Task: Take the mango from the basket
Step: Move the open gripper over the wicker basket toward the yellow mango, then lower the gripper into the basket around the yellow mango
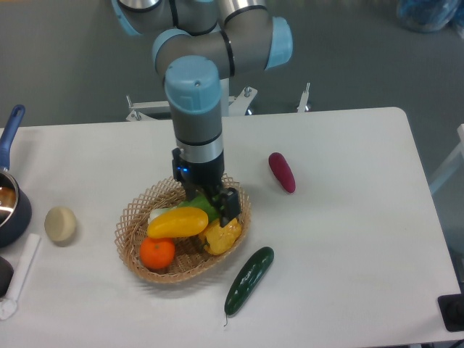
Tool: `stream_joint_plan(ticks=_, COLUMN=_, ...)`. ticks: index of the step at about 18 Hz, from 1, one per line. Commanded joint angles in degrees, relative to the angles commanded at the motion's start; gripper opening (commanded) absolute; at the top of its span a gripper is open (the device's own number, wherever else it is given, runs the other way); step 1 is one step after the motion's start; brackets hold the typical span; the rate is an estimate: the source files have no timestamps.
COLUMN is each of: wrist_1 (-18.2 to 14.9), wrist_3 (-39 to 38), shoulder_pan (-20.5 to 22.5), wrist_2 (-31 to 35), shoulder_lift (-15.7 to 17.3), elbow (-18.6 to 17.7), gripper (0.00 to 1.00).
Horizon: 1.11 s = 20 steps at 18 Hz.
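Bright, even overhead light w/ soft, faint shadows under the basket and cucumber. White table is near washed out but no hard glare; small blue LED glows on the gripper. Overall slightly soft, low-res, mild blur on fine weave; no obvious edge distortion.

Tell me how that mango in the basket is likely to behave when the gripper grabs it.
The mango looks smooth and glossy, so it may slip between the fingers of the gripper. Its elongated oval shape suggests it could roll or pivot if gripped off centre. It rests against the yellow bell pepper and the orange in the basket, so lifting may nudge them.
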Motion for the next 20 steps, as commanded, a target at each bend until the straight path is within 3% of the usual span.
stream_joint_plan(ticks=5, wrist_1=-0.2, wrist_3=0.2, shoulder_pan=-1.3, wrist_2=0.3, shoulder_lift=-2.6, elbow=-0.3, gripper=1.00)
stream_joint_plan(ticks=20, wrist_1=-0.1, wrist_3=-0.8, shoulder_pan=-4.6, wrist_2=0.5, shoulder_lift=-5.6, elbow=-0.8, gripper=1.00)
